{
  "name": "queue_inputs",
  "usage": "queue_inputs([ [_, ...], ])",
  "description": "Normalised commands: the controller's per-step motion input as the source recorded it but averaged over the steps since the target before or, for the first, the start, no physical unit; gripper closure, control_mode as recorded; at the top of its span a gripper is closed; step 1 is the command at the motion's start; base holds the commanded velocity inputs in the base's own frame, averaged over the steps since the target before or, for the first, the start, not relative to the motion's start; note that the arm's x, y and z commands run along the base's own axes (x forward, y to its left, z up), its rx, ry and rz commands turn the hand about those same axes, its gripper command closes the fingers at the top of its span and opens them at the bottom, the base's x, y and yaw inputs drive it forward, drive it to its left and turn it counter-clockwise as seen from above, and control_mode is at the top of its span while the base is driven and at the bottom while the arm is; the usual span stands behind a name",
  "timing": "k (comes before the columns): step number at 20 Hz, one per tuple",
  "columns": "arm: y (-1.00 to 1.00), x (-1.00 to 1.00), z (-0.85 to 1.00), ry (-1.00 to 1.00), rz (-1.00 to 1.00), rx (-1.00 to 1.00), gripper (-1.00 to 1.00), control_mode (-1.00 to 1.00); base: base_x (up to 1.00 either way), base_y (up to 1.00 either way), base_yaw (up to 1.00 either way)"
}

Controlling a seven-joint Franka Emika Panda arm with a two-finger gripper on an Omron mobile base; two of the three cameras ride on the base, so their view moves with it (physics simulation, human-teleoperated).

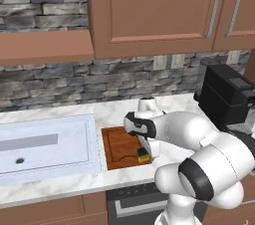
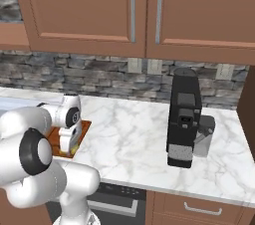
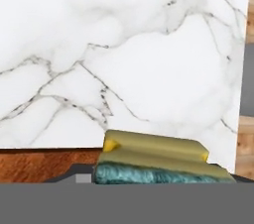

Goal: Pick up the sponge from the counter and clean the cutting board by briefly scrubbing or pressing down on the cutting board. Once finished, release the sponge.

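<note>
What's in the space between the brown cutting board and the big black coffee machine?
Just bare white counter lies between the cutting board and the coffee machine; the right base view shows it best.

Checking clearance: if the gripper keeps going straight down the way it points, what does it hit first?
The sponge: it sits right at the gripper, at the cutting board's near right corner. Whether the sponge already presses on the board can't be told.

No text, label or number can be read on anything here
</note>
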Motion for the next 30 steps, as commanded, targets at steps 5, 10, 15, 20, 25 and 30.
queue_inputs([
  [5,0.04,0.44,-0.16,-0.04,0.00,0.00,1.00,-1.00,0.00,0.00,0.00],
  [10,0.12,0.51,-0.10,-0.02,-0.05,0.00,1.00,-1.00,0.00,0.00,0.00],
  [15,0.12,0.59,-0.06,0.00,-0.08,0.00,1.00,-1.00,0.00,0.00,0.00],
  [20,0.12,0.59,-0.06,-0.02,-0.08,0.00,1.00,-1.00,0.00,0.00,0.00],
  [25,0.11,0.63,-0.04,-0.03,-0.09,0.00,1.00,-1.00,0.00,0.00,0.00],
  [30,0.11,0.62,-0.06,-0.04,-0.07,0.00,1.00,-1.00,0.00,0.00,0.00],
])
